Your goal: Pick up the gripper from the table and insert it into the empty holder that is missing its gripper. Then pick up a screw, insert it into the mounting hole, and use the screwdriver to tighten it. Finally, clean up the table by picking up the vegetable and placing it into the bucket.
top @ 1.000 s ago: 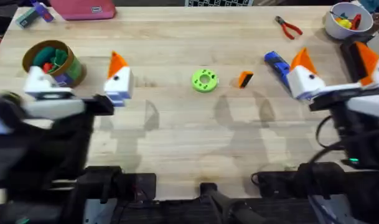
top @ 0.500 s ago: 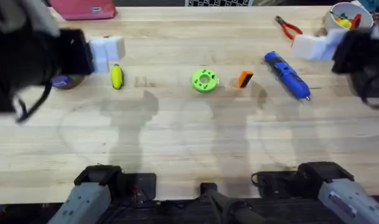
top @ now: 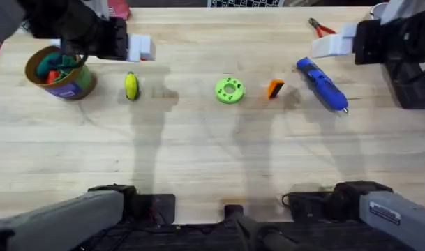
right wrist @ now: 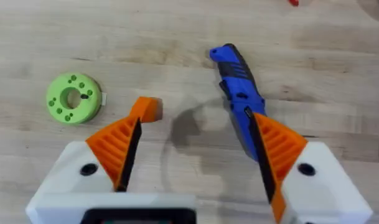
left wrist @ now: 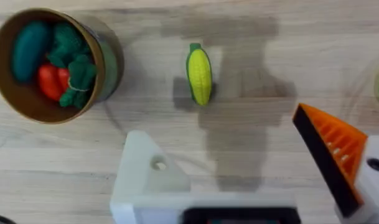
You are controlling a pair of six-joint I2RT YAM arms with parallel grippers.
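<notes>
The small orange gripper (top: 274, 88) (right wrist: 149, 109) lies on the table between a green disc (top: 229, 90) (right wrist: 73, 98) and the blue screwdriver (top: 322, 84) (right wrist: 236, 87). The yellow vegetable (top: 131, 86) (left wrist: 199, 74) lies right of the bucket (top: 78, 85) (left wrist: 108, 62), which holds green and red toy pieces. My left gripper (top: 139, 47) (left wrist: 220, 127) hovers open above the vegetable; one finger is the bare white holder (left wrist: 145, 180), the other carries an orange tip (left wrist: 335, 152). My right gripper (top: 334, 43) (right wrist: 195, 121) is open over the screwdriver, both tips orange.
Red-handled pliers (top: 322, 28) lie at the far right, and a pink item (top: 118, 8) sits at the far left edge. The green disc has several holes, one with a small dark item in it. Bare wood stretches across the near half of the table.
Both arms have come lower and moved away from the table's middle toward the far side. The left arm has uncovered the vegetable and the bucket; the right arm has uncovered the screwdriver.
</notes>
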